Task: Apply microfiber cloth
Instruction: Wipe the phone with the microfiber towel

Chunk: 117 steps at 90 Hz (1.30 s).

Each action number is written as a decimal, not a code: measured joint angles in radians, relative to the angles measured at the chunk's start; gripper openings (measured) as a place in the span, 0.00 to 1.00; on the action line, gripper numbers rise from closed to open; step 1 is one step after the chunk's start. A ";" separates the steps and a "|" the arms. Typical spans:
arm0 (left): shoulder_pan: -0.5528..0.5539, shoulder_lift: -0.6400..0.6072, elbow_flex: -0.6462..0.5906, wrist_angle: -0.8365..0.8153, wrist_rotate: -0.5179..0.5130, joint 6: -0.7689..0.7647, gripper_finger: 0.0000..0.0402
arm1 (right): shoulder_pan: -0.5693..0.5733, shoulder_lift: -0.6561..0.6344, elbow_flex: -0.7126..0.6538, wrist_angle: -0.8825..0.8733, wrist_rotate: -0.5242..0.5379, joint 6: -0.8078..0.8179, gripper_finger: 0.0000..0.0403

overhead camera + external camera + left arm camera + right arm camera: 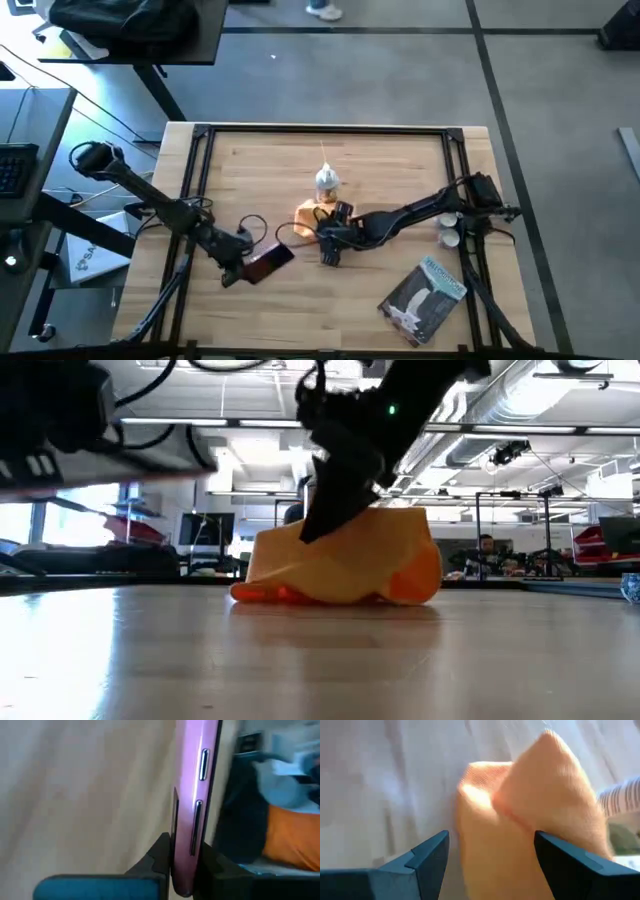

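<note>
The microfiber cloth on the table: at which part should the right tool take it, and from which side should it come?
Probably the raised fold on top, coming from above. The microfiber cloth lies bunched on the table, humped rather than flat, so its upper ridge offers something to pinch. The right tool is open with that fold between its fingers. The left tool is busy, clamped on the phone.

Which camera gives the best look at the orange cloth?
The low view: the microfiber cloth stands bunched on the table, seen whole in side profile. The high view shows a small patch beside the right arm; the right wrist view a close fold; the left wrist view one edge.
</note>
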 joint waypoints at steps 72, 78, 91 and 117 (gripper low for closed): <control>0.183 0.548 0.266 0.061 0.135 0.272 0.04 | 0.322 0.002 0.241 -0.149 0.130 0.073 0.65; 0.206 0.557 0.326 -0.054 0.134 0.325 0.04 | 0.340 0.002 0.205 -0.069 0.121 0.081 0.65; 0.256 0.569 0.415 -0.182 0.124 0.418 0.07 | 0.371 0.006 0.109 0.100 0.122 0.095 0.65; 0.370 0.568 0.436 -0.219 0.131 0.505 0.17 | 0.384 0.097 -0.064 0.285 0.185 0.229 0.65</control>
